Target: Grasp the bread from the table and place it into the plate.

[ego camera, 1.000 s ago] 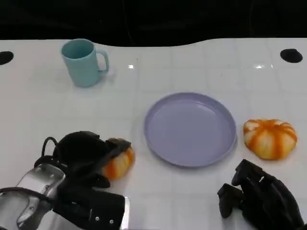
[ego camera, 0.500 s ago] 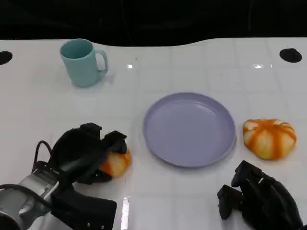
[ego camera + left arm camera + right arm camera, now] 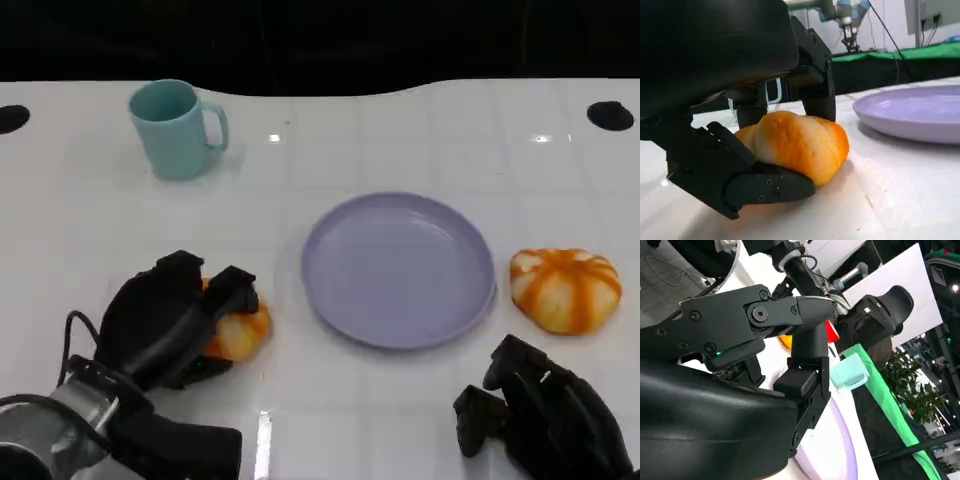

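An orange-and-white bread roll [image 3: 243,335] lies on the white table, left of the lavender plate [image 3: 400,270]. My left hand [image 3: 168,322] is wrapped over it from the near left. In the left wrist view the fingers [image 3: 815,85] press the far side of the roll [image 3: 795,142] and the thumb [image 3: 755,182] cups its near side, while it still rests on the table beside the plate [image 3: 910,112]. My right hand [image 3: 535,415] rests at the near right with loosely bent fingers, holding nothing.
A second, larger orange roll [image 3: 563,288] sits right of the plate, just beyond my right hand. A teal mug [image 3: 175,130] stands at the far left. Dark round holes mark the table's far corners [image 3: 608,115].
My left hand has slid forward over the roll and its fingers have closed around it. The right hand, plate, mug and second roll have stayed put.
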Controlling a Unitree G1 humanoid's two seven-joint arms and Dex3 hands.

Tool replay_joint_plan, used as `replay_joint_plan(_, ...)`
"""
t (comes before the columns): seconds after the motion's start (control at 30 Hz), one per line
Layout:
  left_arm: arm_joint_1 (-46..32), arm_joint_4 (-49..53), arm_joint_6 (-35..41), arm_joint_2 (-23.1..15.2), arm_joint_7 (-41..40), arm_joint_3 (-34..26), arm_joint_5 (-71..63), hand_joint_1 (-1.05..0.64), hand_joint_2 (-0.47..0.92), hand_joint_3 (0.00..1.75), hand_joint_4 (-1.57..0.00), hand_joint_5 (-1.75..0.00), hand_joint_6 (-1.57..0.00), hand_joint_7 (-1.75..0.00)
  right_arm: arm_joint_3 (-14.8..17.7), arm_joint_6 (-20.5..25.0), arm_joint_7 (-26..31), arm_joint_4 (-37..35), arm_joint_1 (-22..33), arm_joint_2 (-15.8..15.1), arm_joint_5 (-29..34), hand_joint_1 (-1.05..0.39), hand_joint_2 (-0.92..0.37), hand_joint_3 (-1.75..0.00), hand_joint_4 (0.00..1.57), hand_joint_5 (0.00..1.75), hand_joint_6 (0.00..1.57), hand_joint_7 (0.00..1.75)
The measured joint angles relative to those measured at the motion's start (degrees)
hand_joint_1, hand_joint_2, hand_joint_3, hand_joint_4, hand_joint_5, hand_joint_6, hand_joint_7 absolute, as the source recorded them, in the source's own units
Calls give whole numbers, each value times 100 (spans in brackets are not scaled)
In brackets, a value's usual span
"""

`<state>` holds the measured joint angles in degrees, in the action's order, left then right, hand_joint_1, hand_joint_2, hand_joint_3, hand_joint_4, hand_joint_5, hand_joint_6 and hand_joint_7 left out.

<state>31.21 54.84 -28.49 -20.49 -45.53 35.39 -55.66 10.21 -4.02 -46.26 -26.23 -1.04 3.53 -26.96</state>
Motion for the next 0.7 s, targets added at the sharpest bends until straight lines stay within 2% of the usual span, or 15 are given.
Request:
replay_joint_plan(0.33, 165, -573, -79, 74, 117, -384, 508, -19, 56, 99, -82, -175, -67, -175, 1, -1, -2, -1, -1, 0, -4, -54, -92, -26, 76, 169, 66, 145)
replay_joint_plan(0.5, 256, -966, 225, 91, 254, -456, 526, -17, 54, 94, -84, -175, -67, -175, -1, -4, -1, -1, -6, 0, -2, -54, -92, -26, 76, 170, 66, 146)
replay_joint_plan(0.67, 480, -1114, 360, 235, 338, -534, 548, -19, 55, 95, -85, -175, -67, -175, 1, -5, -1, -21, -37, 3, -2, -55, -92, -22, 76, 169, 68, 144)
replay_joint_plan(0.7, 529, -1125, 349, 271, 362, -536, 560, -19, 52, 100, -87, -175, -69, -175, 4, -4, 0, -22, -39, 4, -2, -55, -92, -23, 76, 168, 68, 143)
